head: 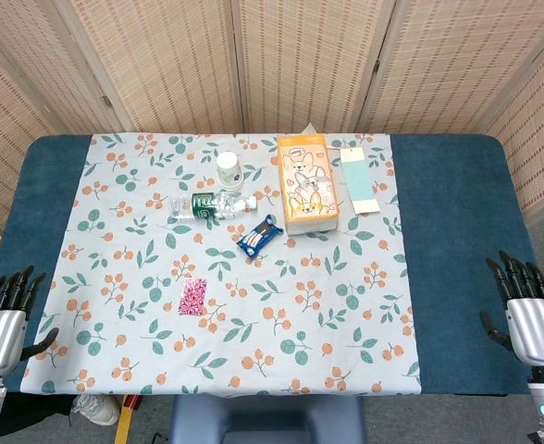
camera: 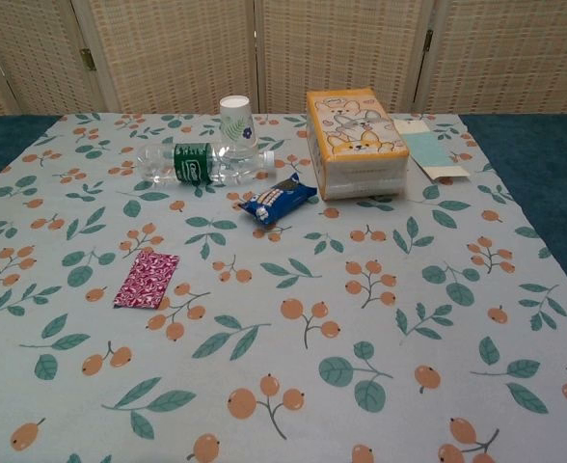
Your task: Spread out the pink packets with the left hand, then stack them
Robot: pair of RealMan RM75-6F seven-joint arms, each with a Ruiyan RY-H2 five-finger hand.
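To the right of the left robot hand (head: 4,319), empty with fingers apart, pink packets (head: 192,296) lie flush; thin edges may slip.

Packets (camera: 146,281) sit near-left on the tablecloth (camera: 380,318); bottle (camera: 199,163) w/ cup (camera: 235,120) behind it far-left, snack bag (camera: 278,200) center, tissue box (camera: 355,141) far-right.

Nothing's really readable here; the bottle's green label (camera: 193,162) and the blue snack wrapper (camera: 277,200) have print too tiny to read.
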